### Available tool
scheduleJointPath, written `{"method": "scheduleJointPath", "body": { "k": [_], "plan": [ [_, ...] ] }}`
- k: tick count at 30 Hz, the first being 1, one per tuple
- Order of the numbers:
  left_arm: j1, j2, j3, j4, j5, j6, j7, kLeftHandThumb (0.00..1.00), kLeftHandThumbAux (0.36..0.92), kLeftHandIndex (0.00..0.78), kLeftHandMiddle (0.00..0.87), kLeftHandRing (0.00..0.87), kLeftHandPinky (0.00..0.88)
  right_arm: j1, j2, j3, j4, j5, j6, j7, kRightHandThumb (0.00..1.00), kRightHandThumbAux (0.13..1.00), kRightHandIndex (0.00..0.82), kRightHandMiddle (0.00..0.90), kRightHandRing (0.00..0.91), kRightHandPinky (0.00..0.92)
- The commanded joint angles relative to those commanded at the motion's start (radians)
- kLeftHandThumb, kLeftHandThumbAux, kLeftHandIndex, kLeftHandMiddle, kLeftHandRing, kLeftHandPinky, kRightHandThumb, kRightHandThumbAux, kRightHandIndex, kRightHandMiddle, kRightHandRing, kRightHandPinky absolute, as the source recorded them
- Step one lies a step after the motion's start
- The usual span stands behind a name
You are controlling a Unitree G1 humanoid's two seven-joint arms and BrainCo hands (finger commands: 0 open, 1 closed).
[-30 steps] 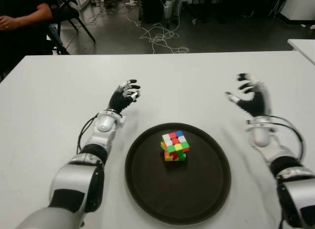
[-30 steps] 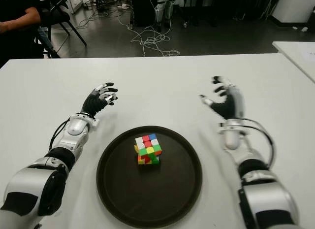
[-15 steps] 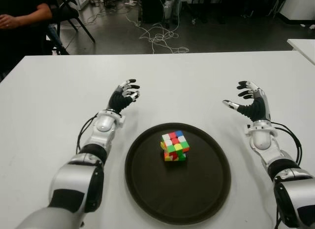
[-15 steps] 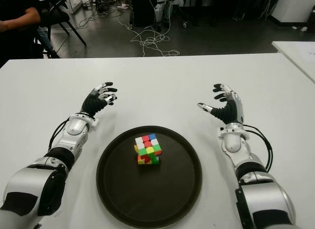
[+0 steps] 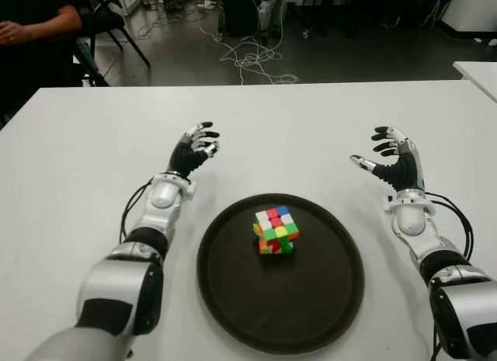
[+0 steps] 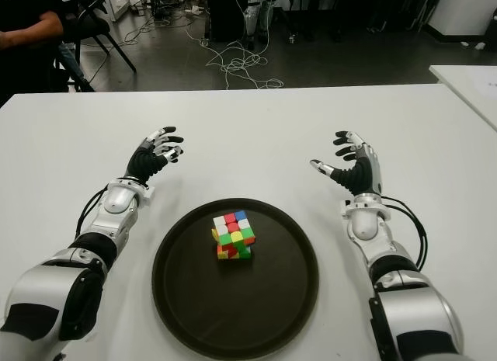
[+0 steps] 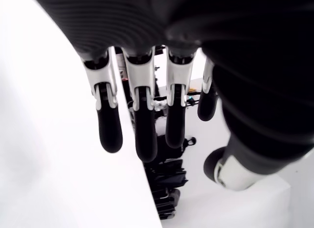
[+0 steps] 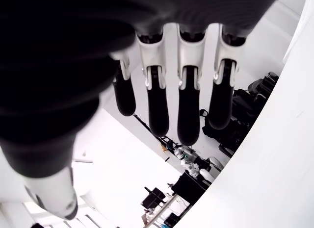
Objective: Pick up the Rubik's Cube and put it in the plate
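White tabletop (image 5: 93, 144) fills most of my feed, and on it, close to me and between the two arms, sits a dark round plate (image 5: 233, 314). I can see the Rubik's Cube (image 5: 276, 230) already lying inside that plate, a little toward the far side of its middle, with red, white and blue squares on top and green and yellow on the near face. My left hand (image 5: 194, 146) shows just beyond the plate's far left edge, fingers loosely spread and holding nothing; its wrist camera confirms the fingers (image 7: 140, 120) hang apart with table and room behind them. My right hand (image 5: 392, 161) shows off the plate's far right edge, palm turned inward, thumb out, fingers (image 8: 189, 105) separated and empty. Beyond the table's far left corner a seated person (image 5: 31, 35) is partly visible, and cables (image 5: 252, 62) trail across the floor.
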State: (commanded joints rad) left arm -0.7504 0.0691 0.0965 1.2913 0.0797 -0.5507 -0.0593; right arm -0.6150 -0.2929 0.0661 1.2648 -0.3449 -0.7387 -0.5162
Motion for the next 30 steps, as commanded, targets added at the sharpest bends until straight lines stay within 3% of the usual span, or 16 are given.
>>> {"method": "scheduleJointPath", "body": {
  "k": [16, 21, 30],
  "plan": [
    [-0.015, -0.011, 0.036, -0.003, -0.04, 0.027, -0.018, 0.207, 0.723, 0.174, 0.252, 0.279, 0.313, -0.002, 0.005, -0.023, -0.002, 0.051, 0.034, 0.083, 0.001, 0.743, 0.27, 0.326, 0.35, 0.35],
    [-0.016, -0.017, 0.046, -0.005, -0.052, 0.046, -0.021, 0.228, 0.74, 0.181, 0.25, 0.274, 0.319, 0.002, 0.019, -0.069, -0.004, 0.127, 0.036, 0.204, 0.033, 0.728, 0.25, 0.315, 0.334, 0.336],
    [-0.03, -0.029, 0.061, -0.007, -0.075, 0.085, -0.026, 0.232, 0.778, 0.182, 0.251, 0.277, 0.323, -0.012, 0.045, -0.213, -0.011, 0.352, 0.111, 0.57, 0.077, 0.723, 0.225, 0.304, 0.328, 0.356]
  ]
}}
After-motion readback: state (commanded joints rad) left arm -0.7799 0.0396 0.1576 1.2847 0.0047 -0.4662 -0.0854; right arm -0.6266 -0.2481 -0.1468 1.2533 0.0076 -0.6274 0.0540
